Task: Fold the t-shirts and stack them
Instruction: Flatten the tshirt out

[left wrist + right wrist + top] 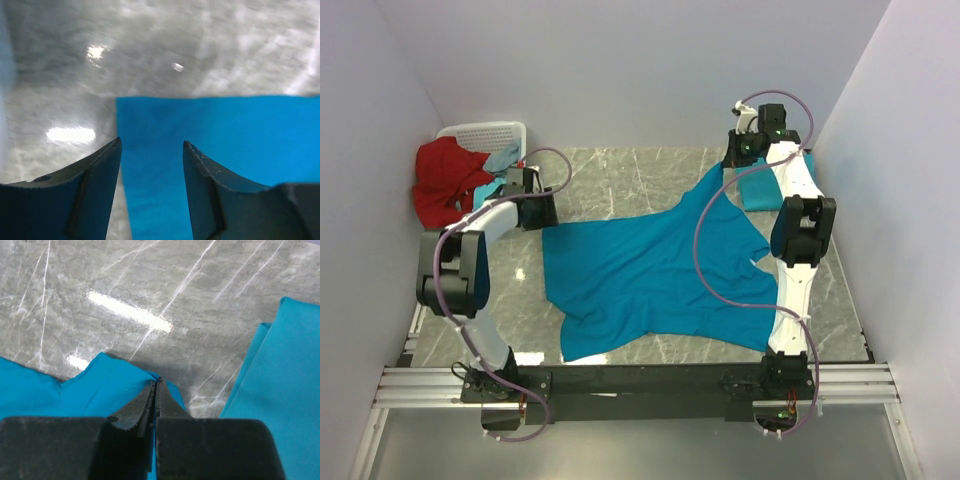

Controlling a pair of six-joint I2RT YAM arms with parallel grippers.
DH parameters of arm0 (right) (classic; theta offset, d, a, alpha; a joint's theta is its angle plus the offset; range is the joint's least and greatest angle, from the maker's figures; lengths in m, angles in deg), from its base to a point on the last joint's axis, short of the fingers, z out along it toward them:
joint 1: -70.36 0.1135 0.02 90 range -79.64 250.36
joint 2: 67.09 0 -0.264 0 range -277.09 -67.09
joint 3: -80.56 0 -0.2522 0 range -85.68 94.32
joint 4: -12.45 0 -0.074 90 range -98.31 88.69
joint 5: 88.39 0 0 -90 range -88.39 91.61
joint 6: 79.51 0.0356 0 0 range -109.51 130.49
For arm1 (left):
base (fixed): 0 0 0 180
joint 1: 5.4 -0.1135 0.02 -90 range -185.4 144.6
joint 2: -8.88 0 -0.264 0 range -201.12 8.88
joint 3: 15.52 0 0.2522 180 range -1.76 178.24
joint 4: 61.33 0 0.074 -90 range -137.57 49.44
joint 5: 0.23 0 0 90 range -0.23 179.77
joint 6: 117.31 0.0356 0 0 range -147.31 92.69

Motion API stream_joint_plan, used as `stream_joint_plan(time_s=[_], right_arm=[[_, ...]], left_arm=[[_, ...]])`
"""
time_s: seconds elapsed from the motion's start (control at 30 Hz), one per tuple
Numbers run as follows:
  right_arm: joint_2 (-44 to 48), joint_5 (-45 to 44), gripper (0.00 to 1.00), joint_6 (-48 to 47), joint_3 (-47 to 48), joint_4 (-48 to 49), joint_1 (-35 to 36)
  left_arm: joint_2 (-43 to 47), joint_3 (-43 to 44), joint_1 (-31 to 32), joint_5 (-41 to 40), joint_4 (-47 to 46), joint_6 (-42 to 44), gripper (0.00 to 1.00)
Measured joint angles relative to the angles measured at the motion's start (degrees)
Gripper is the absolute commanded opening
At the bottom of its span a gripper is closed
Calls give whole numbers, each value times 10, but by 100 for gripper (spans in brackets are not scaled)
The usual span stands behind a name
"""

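We record a grey marble table (620, 170) enclosed by plain white walls (620, 60). The spread t-shirt (650, 270) lies flat across the middle of the table, with one corner reaching towards the far right. The right gripper (156, 385) is clenched on that corner, the cloth pinched between its closed jaws. The left gripper (151, 142) sits at the shirt's far-left corner, jaws parted over the cloth's edge; we cannot tell whether they touch it. A folded t-shirt (757, 192) lies near the right gripper. At the far left, a white basket (485, 133) holds a red cloth (445, 180) and a pale blue cloth (505, 157).
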Motion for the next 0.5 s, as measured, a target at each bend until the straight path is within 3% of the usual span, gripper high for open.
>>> stream_joint_plan(time_s=[0.23, 0.5], right_arm=[[-1, 0, 0, 1, -3, 7, 2], [-3, 2, 0, -4, -7, 6, 2]], left_arm=[[-51, 40, 5, -62, 23, 17, 54], [-107, 84, 3, -85, 39, 37, 24]])
